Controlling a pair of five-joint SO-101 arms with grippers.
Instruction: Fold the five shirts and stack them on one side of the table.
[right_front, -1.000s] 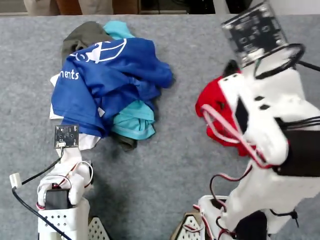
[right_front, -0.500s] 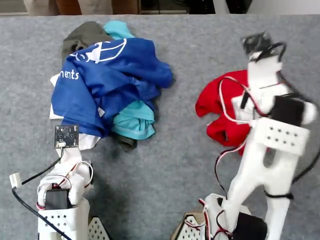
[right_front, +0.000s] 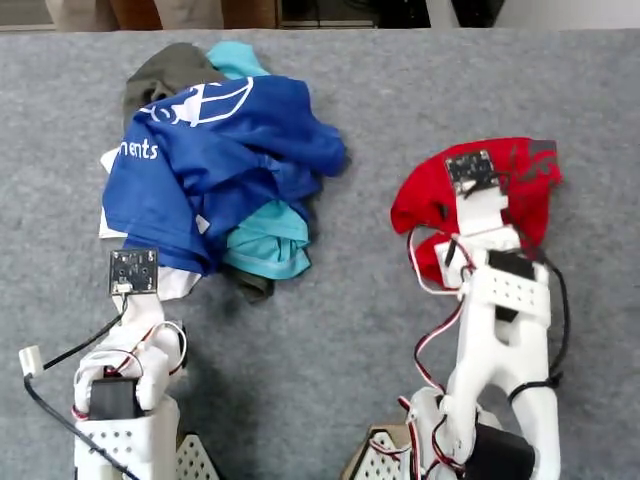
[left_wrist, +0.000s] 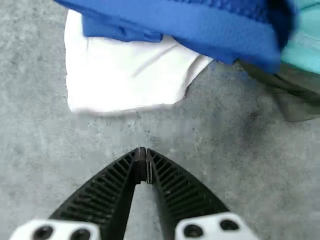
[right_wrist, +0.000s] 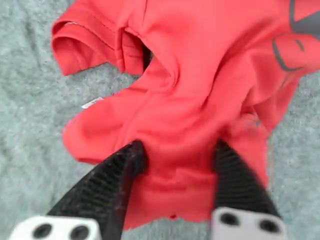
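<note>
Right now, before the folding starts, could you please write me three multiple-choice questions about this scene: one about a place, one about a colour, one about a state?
1. Where does the red shirt lie?
A. on top of the heap
B. apart from the heap, under the right gripper
C. hanging over the table edge

2. Which colour is the topmost shirt of the heap?
A. blue
B. white
C. olive

3. How is the left gripper?
A. wide open
B. shut on a white shirt
C. shut, holding nothing

Answers:
1 B: it lies alone, below the open right gripper.
2 A: the blue shirt covers the others.
3 C: the left wrist view shows it closed, with nothing between.
</note>
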